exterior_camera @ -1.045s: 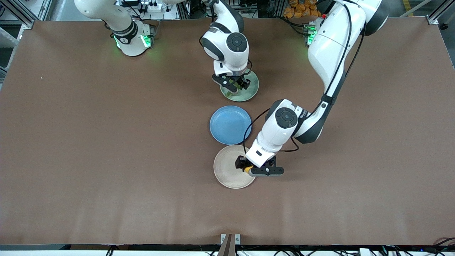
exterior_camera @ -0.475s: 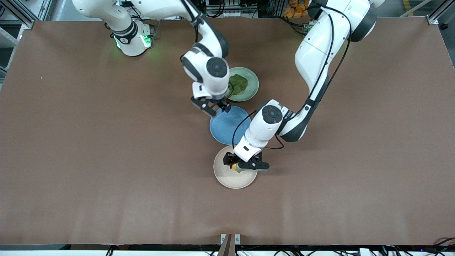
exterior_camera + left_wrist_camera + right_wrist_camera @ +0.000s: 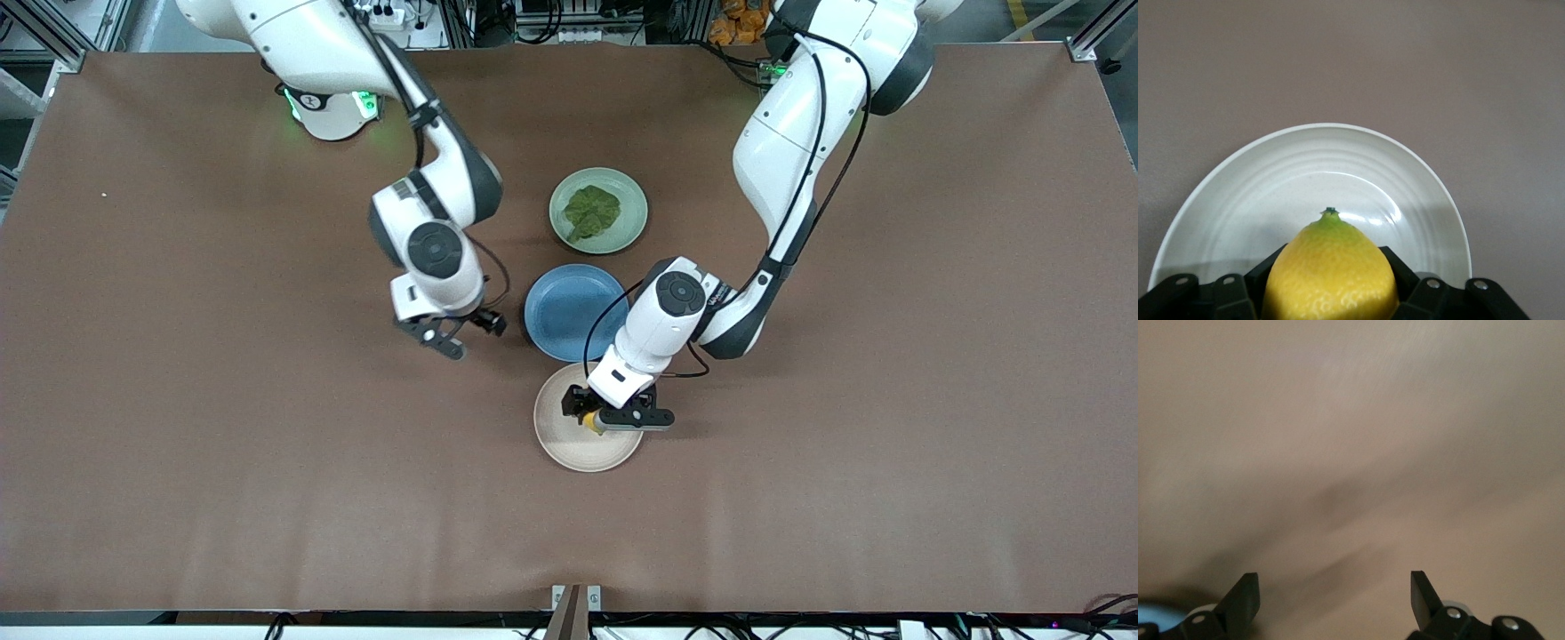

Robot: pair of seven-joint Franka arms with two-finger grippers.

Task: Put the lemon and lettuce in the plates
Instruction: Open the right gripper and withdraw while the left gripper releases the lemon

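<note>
Brown table [image 3: 222,444] — left tool [image 3: 594,418] clamps lemon [image 3: 1330,273], tip toward beige plate [image 3: 1231,200]; right tool [image 3: 462,336] spread, empty.

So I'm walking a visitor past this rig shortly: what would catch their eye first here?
Probably the bright lemon, gripped by the left gripper just over the beige plate, the plate nearest the front camera. Next, the dark lettuce lying in the green plate, farthest from it. The right gripper hangs open over bare table beside the blue plate.
</note>
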